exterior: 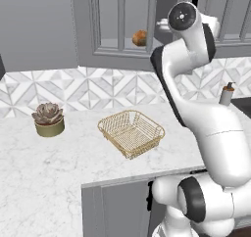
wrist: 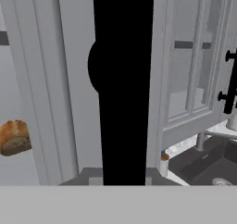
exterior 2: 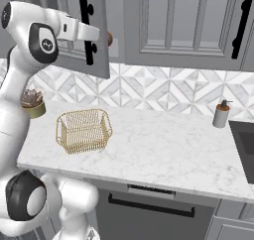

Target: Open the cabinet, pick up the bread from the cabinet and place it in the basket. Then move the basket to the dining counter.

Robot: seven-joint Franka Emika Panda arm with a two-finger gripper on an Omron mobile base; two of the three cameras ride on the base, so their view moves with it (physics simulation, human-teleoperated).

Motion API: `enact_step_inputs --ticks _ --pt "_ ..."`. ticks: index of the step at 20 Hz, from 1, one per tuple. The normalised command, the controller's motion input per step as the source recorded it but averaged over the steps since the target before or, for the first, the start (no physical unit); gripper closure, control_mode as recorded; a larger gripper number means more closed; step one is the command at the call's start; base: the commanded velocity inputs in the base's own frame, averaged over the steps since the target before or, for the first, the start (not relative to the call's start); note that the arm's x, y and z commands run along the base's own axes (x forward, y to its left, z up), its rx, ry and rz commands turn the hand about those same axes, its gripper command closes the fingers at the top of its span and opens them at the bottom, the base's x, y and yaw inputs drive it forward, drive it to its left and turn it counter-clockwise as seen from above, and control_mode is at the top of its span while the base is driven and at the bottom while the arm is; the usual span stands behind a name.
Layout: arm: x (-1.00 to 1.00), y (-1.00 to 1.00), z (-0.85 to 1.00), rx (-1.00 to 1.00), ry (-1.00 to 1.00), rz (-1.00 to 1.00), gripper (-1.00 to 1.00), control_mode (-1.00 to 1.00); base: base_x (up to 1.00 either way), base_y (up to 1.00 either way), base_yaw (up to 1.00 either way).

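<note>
Marble table below; fingers [exterior 2: 89, 31] pinching rigid black handle [wrist: 124, 84] of cabinet [exterior: 117, 30]; bread [wrist: 14, 137] beside fingers, light, soft, grip mid-loaf.

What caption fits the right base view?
Gripper shut on cabinet handle, door ajar; basket waits below.

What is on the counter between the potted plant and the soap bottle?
In the right base view, the gold wire basket stands between the potted plant and the soap bottle; beyond it the marble counter is bare.
</note>
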Motion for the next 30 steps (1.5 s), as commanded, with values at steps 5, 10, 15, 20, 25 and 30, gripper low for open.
enact_step_inputs --ticks 5,10,15,20,25,30 --pt "-1.00 0.53 0.00 0.00 0.00 -0.18 1.00 -1.00 0.00 0.00 0.00" --pt "-1.00 0.69 -0.01 0.00 0.00 -0.04 1.00 -1.00 0.00 0.00 0.00" --pt "-1.00 0.83 -0.01 0.00 0.00 0.00 1.00 -1.00 0.00 0.00 0.00" --pt "-0.79 0.82 0.00 0.00 0.00 -0.01 1.00 -1.00 0.00 0.00 0.00" --pt "-0.08 0.37 -0.01 0.00 0.00 -0.06 -1.00 -1.00 0.00 0.00 0.00" --pt "0.00 0.18 0.00 0.00 0.00 -0.01 -1.00 -1.00 0.00 0.00 0.00"
